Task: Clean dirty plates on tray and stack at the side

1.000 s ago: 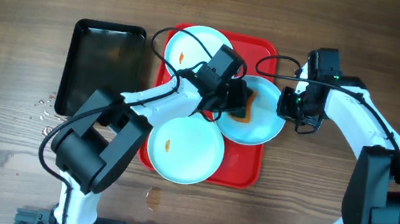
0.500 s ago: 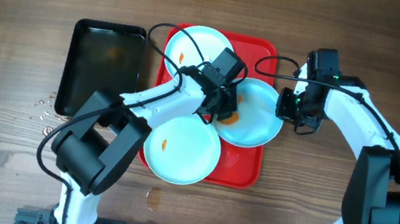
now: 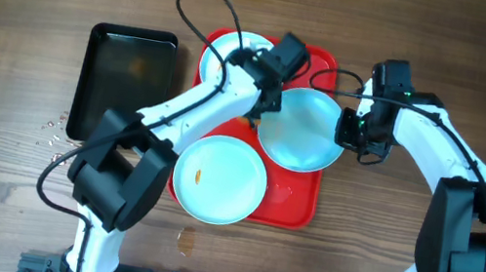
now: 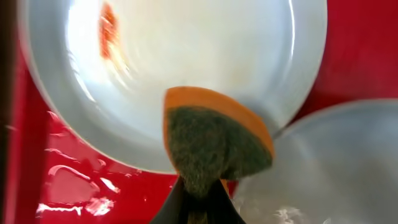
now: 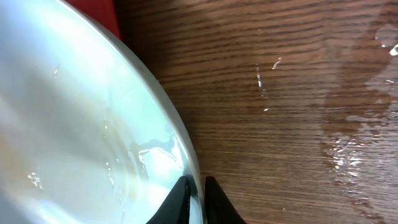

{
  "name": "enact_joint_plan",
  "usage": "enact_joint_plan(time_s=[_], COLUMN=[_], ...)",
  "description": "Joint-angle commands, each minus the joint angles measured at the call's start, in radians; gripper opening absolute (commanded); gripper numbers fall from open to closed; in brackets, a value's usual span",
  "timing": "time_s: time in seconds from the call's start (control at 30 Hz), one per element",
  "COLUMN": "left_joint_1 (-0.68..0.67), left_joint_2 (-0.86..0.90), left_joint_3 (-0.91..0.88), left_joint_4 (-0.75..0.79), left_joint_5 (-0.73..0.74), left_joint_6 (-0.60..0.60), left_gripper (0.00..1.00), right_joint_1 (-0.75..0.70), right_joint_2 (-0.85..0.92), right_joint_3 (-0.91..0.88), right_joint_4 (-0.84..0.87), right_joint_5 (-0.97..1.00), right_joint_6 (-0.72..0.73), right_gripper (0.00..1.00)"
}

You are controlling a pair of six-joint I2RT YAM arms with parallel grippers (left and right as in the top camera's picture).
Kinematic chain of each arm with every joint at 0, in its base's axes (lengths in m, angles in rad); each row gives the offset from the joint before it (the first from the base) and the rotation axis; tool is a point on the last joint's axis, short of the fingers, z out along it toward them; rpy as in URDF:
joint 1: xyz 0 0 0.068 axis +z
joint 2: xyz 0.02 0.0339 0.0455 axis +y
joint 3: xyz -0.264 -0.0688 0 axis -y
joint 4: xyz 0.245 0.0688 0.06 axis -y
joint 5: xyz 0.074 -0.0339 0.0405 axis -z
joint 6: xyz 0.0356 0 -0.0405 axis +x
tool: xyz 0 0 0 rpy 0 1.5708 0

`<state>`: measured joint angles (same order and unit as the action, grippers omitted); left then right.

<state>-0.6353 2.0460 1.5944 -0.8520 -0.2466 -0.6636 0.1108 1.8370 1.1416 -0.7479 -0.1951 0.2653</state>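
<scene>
Three pale plates lie on the red tray [image 3: 296, 204]. The far plate [image 4: 186, 56] has an orange smear towards its left. The near plate [image 3: 219, 179] has a small smear left of centre. The right plate [image 3: 302, 128] looks clean and wet, and its right rim overhangs the tray's edge.

The left gripper [image 4: 198, 199] is clamped on a sponge [image 4: 214, 143], orange with a dark scouring face, over the far plate's rim. The right gripper [image 5: 198, 186] pinches the right plate's rim, jaws almost together.

That pinch is on a slick, wet edge, so the plate could slide out or tip if raised. It also seems to lie against the far plate, which a drag could shove. The sponge is held by one end only and may fold or pull free under scrubbing.

From above, the left arm covers most of the far plate. The left wrist view is blurred, so I cannot tell whether the sponge touches the plate, or whether the right plate is lifted.

Water drops [image 5: 348, 143] lie on the table [image 5: 280, 93], and a black tray [image 3: 126, 82] sits to the left.
</scene>
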Motion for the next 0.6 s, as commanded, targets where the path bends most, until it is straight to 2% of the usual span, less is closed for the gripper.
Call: enact_joint_plan(time_s=[0.0, 0.17, 0.37, 0.57], left_joint_1=[0.03, 0.092, 0.254, 0.444], left_joint_2=[0.006, -0.049, -0.17, -0.251], left_joint_3=[0.065, 0.07, 0.07, 0.055], left_joint_4=[-0.052, -0.141, -0.282, -0.348], left_joint_5=[-0.076, -0.035, 0.06, 0.063], left_joint_6=[0.011, 0.001, 0.01, 0.157], left_gripper=[0.04, 0.04, 0.04, 0.04], right_joint_1=[-0.006, -0.006, -0.006, -0.006], right_joint_2=[0.012, 0.012, 0.003, -0.019], right_joint_3=[0.008, 0.008, 0.008, 0.009], right_joint_4=[-0.008, -0.013, -0.021, -0.023], right_joint_5=[0.04, 0.071, 0.073, 0.072], right_joint_6=[0.008, 0.005, 0.0, -0.001], right_gripper=[0.1, 0.1, 0.1, 0.1])
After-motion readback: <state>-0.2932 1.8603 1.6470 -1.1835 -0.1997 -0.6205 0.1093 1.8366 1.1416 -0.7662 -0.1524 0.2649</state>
